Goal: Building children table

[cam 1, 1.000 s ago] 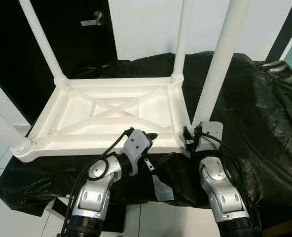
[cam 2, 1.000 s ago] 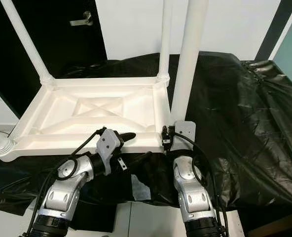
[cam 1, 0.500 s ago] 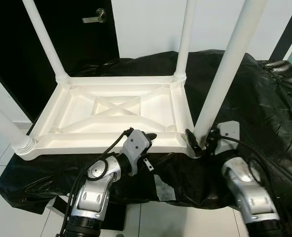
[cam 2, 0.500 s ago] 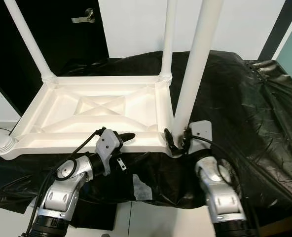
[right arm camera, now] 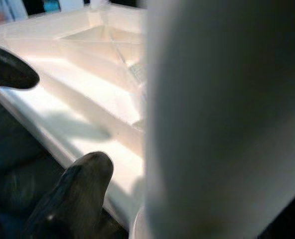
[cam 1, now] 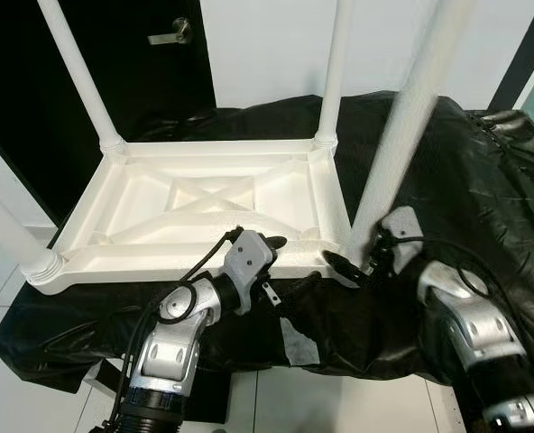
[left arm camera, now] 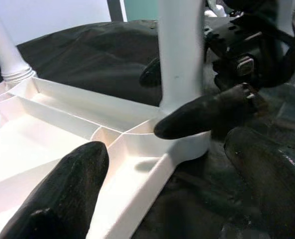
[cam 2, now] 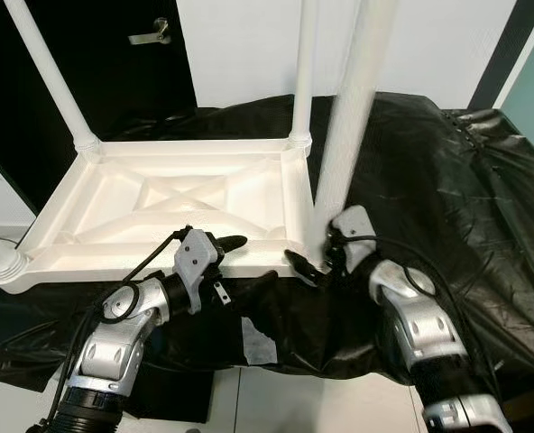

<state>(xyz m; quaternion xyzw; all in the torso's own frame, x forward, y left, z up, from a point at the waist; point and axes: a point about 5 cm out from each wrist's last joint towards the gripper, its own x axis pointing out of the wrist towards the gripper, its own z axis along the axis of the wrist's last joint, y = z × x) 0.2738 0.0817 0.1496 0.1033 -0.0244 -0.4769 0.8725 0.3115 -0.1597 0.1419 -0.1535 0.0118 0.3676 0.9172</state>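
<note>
- Black sheet (cam 1: 483, 189): drapes the counter under the work.
- Children table (cam 1: 213, 203): lies upside down on the sheet, white ribbed underside up, legs pointing upward.
- Near-right leg (cam 1: 402, 126): stands in the table's corner socket, directly in front of my right arm.
- My right end effector (cam 1: 353, 268): fingers apart, straddling the base of that leg.
- My left end effector (cam 1: 276, 262): fingers apart, one finger (left arm camera: 63, 191) over the table's near rim, the other outside it.

I see open room above the upturned table's underside (cam 1: 208, 194); its upright legs (cam 1: 407, 117) block each corner around it.
</note>
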